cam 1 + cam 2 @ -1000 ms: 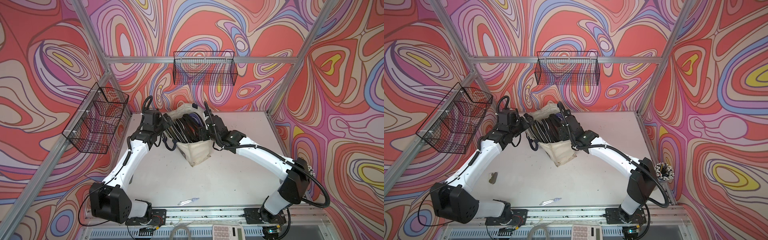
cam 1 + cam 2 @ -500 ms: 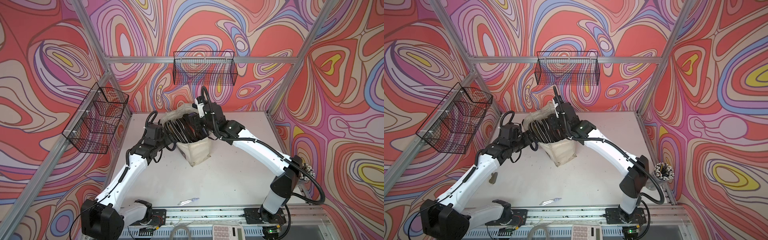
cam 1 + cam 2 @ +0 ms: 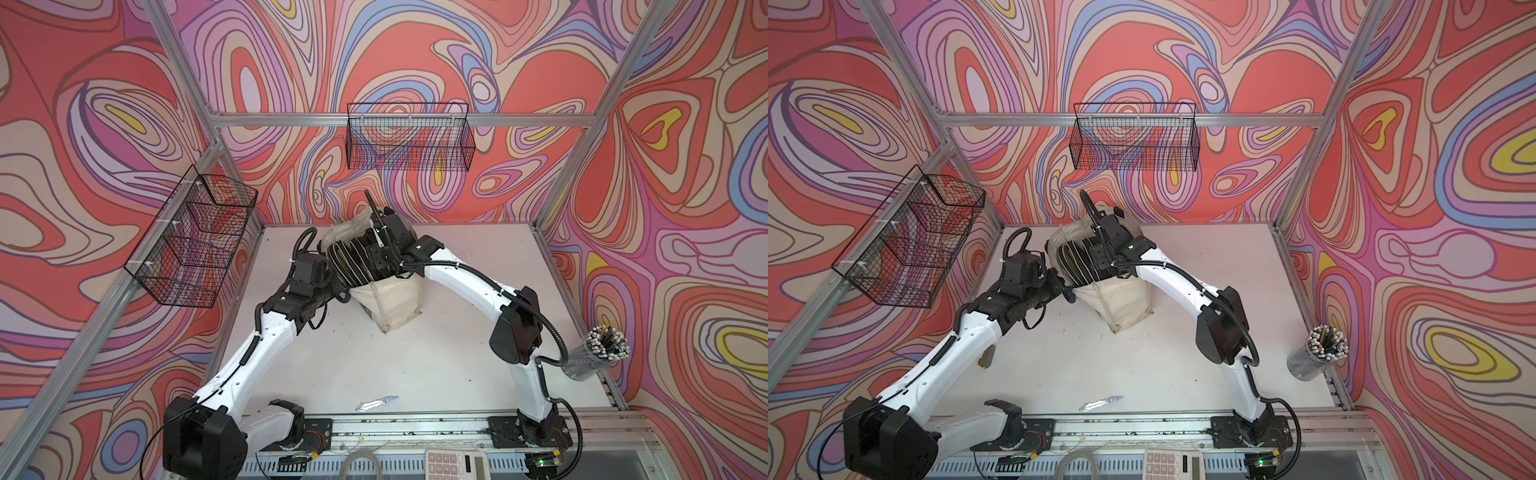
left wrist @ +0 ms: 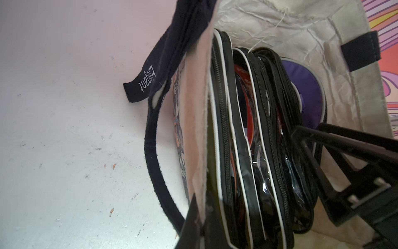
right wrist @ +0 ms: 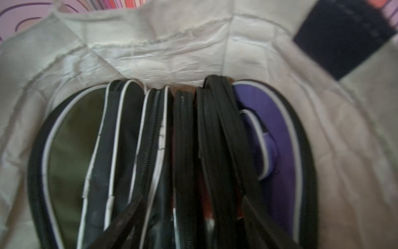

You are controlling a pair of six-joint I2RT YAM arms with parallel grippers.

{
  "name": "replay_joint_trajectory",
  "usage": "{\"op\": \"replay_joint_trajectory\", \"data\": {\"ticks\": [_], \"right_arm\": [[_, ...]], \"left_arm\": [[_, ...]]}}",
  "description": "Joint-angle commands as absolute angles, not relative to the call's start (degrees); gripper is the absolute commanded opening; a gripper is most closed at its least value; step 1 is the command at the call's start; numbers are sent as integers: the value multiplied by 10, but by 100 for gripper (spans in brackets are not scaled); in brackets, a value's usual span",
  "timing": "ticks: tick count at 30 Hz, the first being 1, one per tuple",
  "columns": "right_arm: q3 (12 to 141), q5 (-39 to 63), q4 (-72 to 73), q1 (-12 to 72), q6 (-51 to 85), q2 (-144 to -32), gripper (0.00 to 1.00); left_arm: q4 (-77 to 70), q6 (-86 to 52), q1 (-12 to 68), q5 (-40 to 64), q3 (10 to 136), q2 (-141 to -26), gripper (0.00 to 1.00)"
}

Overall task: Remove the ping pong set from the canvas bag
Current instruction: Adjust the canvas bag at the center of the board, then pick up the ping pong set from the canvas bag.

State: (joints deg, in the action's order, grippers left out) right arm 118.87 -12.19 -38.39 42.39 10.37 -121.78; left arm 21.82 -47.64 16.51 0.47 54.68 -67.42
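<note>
The cream canvas bag stands at the back middle of the table, mouth up and leaning toward the rear. Inside stands the ping pong set, several black zipped paddle cases with white piping and one purple case. My left gripper is shut on the bag's near side wall at the rim, beside the navy strap. From the opposite side my right gripper reaches down into the mouth. It is open, with its fingers straddling the middle cases.
Black wire baskets hang on the back wall and the left wall. A clear cup of pens stands at the right edge. A small silver item lies near the front rail, and a calculator sits below it.
My left gripper came forward along the bag's side and closed on the rim wall. The right gripper moved sideways and down over the bag and now points down into its mouth.
</note>
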Motion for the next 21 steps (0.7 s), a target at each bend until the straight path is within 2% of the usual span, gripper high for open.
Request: {"op": "replay_joint_trajectory", "data": {"ticks": [1,9,17,21], "right_arm": [[1213,-140,-400,399,113,-1217,74],[1209,-111,-392,358,126,-1228,71],[1214,-70,-370,342,142,-1257,59],[1232,-70,-374,338,144,-1277,57]], "left_arm": [[221,-476,164,-6,538,-660,0],[219,-472,164,-20,526,-658,0],[216,-467,164,-33,515,-650,0],[219,-464,164,-38,517,-651,0]]}}
